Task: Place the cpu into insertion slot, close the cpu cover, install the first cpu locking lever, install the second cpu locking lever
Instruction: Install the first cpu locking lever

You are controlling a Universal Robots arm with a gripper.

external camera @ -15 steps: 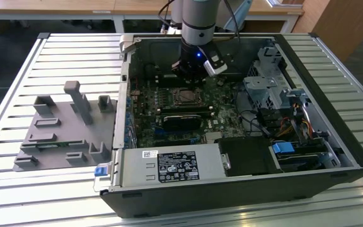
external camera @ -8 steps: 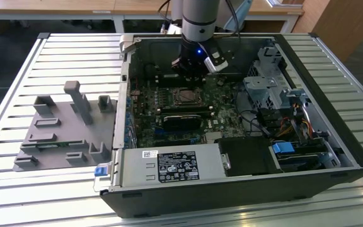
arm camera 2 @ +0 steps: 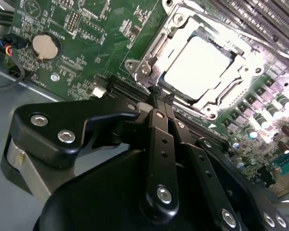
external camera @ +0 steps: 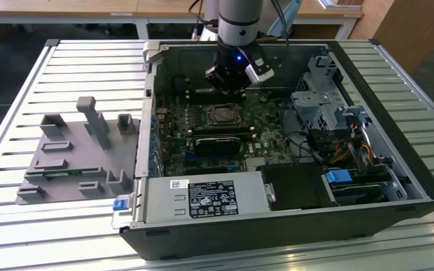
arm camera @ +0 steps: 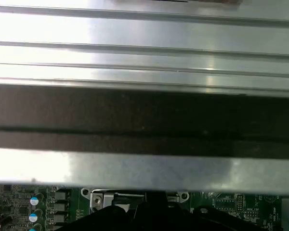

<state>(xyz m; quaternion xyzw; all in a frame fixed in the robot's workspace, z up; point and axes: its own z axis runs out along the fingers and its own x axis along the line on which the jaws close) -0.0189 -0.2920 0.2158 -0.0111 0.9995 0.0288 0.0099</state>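
Note:
The cpu (arm camera 2: 196, 67), a silver-grey square, lies flat in the socket on the green board. The cpu cover (arm camera 2: 180, 25), a silvery frame, lies down around it. Together they hide the insertion slot. My gripper (arm camera 2: 160, 92) has its two black fingers pressed together with nothing visible between them, and its tips are at the socket's near edge. In the exterior view the gripper (external camera: 232, 86) hangs just behind the socket and cpu (external camera: 223, 115), inside the open computer case. I cannot tell how the locking levers stand.
A coin battery (arm camera 2: 46, 45) and cables sit on the board beside the socket. Long black memory slots (external camera: 218, 134), a drive cage (external camera: 319, 107) and a power supply (external camera: 202, 199) crowd the case. A grey fixture (external camera: 74, 155) stands on the slatted table at the exterior view's left.

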